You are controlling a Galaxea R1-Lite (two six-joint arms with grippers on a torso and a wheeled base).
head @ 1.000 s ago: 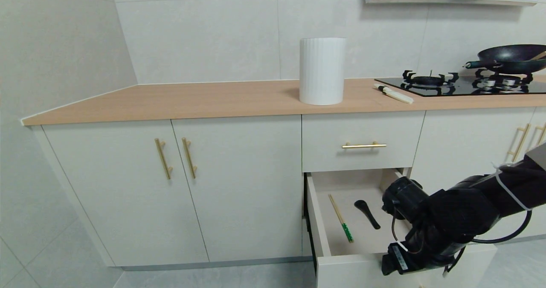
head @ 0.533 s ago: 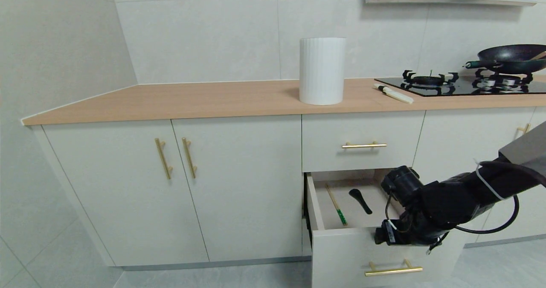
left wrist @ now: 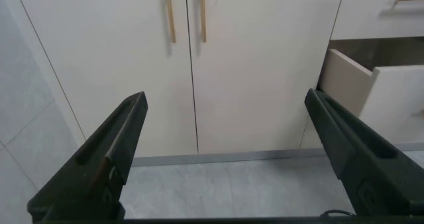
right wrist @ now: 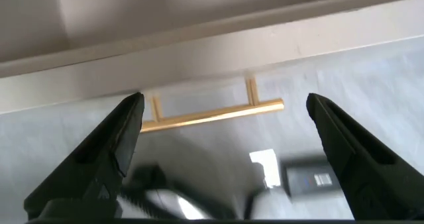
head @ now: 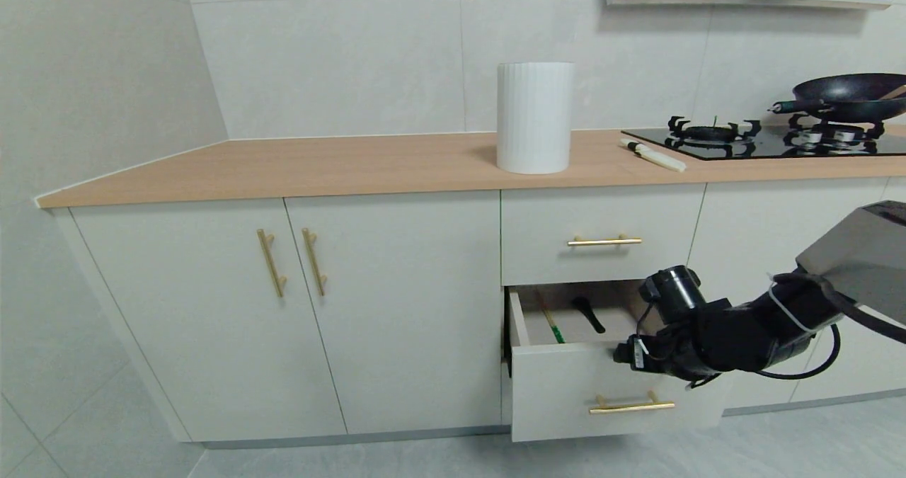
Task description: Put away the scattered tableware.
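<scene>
Brass is what lies between the spread fingers of the right gripper [right wrist: 224, 102]: the drawer's bar handle [right wrist: 212, 116] runs across the gap in the right wrist view. The jaws stand wide apart and hold nothing. Whether the fingers press on the white front panel cannot be told. The head view shows that arm coming in low from the right, its forearm roughly level and its wrist at the top edge of the lower drawer [head: 552, 386]. The drawer stands partly open, with a strip of its inside showing. In that strip lie wooden chopsticks [head: 551, 320] with a green end and, just beside them, a black spoon [head: 587, 315]. Directly above, the upper drawer [head: 601, 216] is shut, so the gap over the tableware is shallow. To the left the drawer's side wall sits near the edge of the double cabinet doors [head: 283, 308], and grey floor tile spreads below. The left gripper [left wrist: 225, 97] is also wide open and empty, facing those closed doors low down near the floor. On the wooden counter [head: 318, 166] a white ribbed canister [head: 534, 117] stands upright, well apart from a pale utensil [head: 655, 156] lying at the edge of the gas stove [head: 764, 141], which carries a dark wok [head: 849, 92].
</scene>
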